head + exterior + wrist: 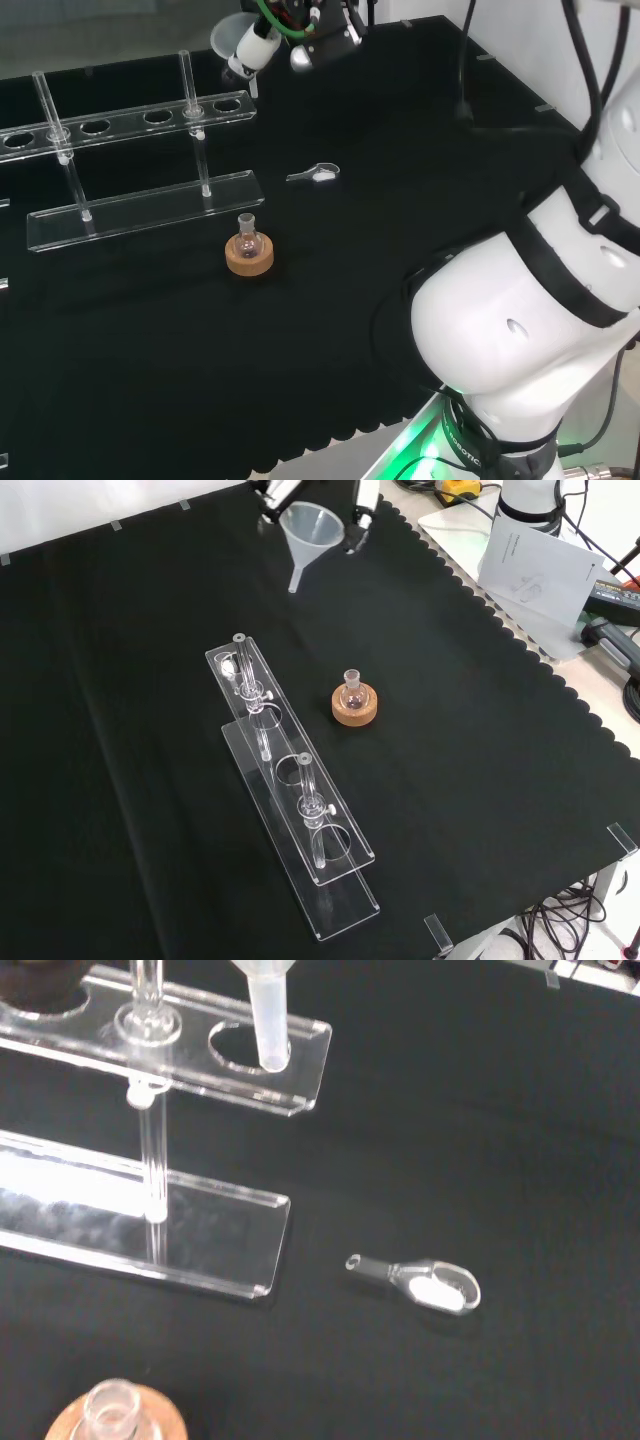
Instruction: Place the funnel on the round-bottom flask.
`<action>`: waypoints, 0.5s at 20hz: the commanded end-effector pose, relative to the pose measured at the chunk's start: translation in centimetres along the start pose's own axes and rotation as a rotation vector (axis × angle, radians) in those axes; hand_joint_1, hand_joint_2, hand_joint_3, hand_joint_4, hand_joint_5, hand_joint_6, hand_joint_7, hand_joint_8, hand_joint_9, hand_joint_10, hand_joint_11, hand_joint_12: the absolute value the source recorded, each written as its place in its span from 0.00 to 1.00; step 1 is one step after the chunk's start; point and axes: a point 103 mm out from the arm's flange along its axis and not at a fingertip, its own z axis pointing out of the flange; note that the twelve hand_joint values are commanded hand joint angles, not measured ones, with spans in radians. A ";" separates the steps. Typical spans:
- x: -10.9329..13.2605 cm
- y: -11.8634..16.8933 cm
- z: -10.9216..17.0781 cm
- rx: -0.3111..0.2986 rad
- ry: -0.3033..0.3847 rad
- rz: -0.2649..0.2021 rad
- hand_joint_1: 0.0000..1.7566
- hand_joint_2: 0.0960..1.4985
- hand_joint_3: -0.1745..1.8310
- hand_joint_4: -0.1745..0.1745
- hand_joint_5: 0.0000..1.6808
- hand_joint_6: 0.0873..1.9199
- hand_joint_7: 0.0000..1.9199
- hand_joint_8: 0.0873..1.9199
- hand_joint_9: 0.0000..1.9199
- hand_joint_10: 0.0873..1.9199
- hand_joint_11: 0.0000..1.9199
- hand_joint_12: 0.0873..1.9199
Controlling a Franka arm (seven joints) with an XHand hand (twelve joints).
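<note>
Funnel (308, 535) hangs upright, stem down, pinched at its rim between fingers of the hand (362, 512), high above the counter (480, 780). In the front view the round-bottom flask (352, 692) on its cork ring (356, 709) stands well apart, nearer the camera and slightly right.

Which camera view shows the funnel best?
The front view: the whole funnel, cone and stem, shows between the fingers of the hand. The head view shows part of its cone; the wrist view shows its stem.

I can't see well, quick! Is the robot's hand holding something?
Hand: shut on the funnel, held up above the cloth.
</note>
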 end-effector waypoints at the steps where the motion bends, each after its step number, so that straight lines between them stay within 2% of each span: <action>1: 1.5 -2.7 1.6 0.024 0.050 0.049 0.39 0.51 0.33 0.39 0.42 0.35 0.44 0.45 0.56 0.35 0.28 0.65; 9: 3.6 -3.5 4.5 0.074 0.050 -0.005 0.39 0.51 0.33 0.39 0.42 0.35 0.44 0.45 0.55 0.34 0.28 0.65; 10: 3.8 -3.5 4.9 0.072 0.065 -0.031 0.39 0.51 0.33 0.39 0.42 0.35 0.44 0.45 0.55 0.34 0.28 0.65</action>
